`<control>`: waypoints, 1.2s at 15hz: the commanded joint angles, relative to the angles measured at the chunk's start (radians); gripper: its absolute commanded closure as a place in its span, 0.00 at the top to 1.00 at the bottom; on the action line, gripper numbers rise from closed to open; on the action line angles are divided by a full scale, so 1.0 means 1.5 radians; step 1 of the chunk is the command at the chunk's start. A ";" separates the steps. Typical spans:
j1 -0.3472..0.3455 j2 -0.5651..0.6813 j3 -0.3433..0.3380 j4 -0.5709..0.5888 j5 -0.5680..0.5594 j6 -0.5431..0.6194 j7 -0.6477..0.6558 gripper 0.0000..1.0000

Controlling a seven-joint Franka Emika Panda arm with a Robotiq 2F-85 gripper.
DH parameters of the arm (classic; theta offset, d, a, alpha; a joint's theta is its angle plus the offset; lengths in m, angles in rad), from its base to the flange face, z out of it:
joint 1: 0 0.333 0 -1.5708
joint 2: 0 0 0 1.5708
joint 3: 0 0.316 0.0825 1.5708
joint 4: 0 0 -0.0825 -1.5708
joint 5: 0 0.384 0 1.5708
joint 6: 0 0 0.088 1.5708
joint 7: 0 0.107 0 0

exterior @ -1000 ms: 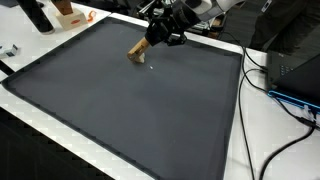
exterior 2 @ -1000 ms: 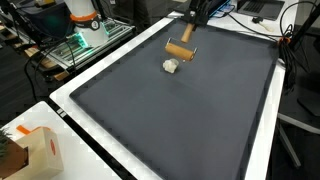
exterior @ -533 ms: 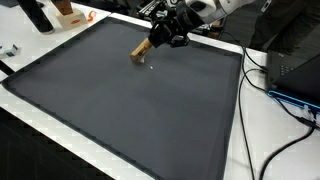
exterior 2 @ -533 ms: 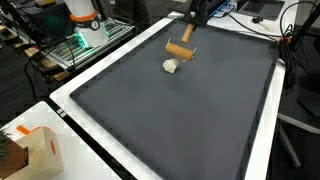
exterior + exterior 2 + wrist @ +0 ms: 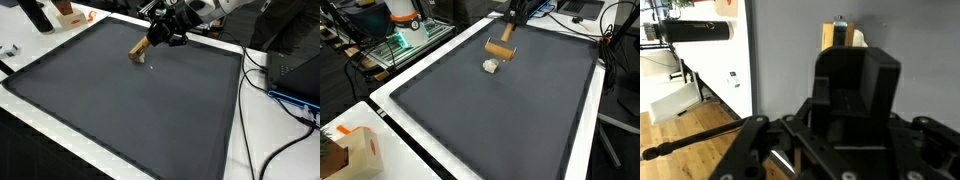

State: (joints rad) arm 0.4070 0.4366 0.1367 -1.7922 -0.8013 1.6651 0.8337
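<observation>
Your hand (image 5: 156, 39) pinches a tan wooden tool (image 5: 139, 49) with a thick rounded head. The fingers are pressed onto its thin upper end. The tool hangs tilted, head low, at the far side of the dark grey mat (image 5: 120, 110). You can't tell whether the head touches the mat.

In an exterior view the hand (image 5: 509, 28) comes in from above the mat's (image 5: 500, 120) far edge. The tan wooden tool (image 5: 500, 50) slants down from it toward the mat's middle.

A small white crumpled lump (image 5: 491, 66) lies on the mat just beside the tool's head, on the near side. Whether they touch isn't clear. In an exterior view the lump (image 5: 151, 67) is only a pale speck just below the tool.

Wrist view: the black body of the hand (image 5: 844, 50) fills the centre. Only a bit of the tan wooden tool (image 5: 843, 36) pokes out past it against the grey mat (image 5: 780, 60). The fingers themselves are hidden there.

The mat covers most of the white desk (image 5: 252, 140). An orange-and-white carton (image 5: 355, 150) sits on the desk corner, well apart from the tool. Black cables (image 5: 285, 95) run along the desk edge beside the mat.
</observation>
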 commanded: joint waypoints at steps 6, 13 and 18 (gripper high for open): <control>0.002 -0.019 0.004 -0.010 -0.018 -0.086 0.029 0.24; -0.006 -0.028 0.005 -0.008 -0.021 -0.116 0.049 0.24; -0.016 -0.038 0.005 -0.005 -0.020 -0.111 0.048 0.24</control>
State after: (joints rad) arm 0.3936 0.4053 0.1359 -1.7909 -0.8079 1.5207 0.8987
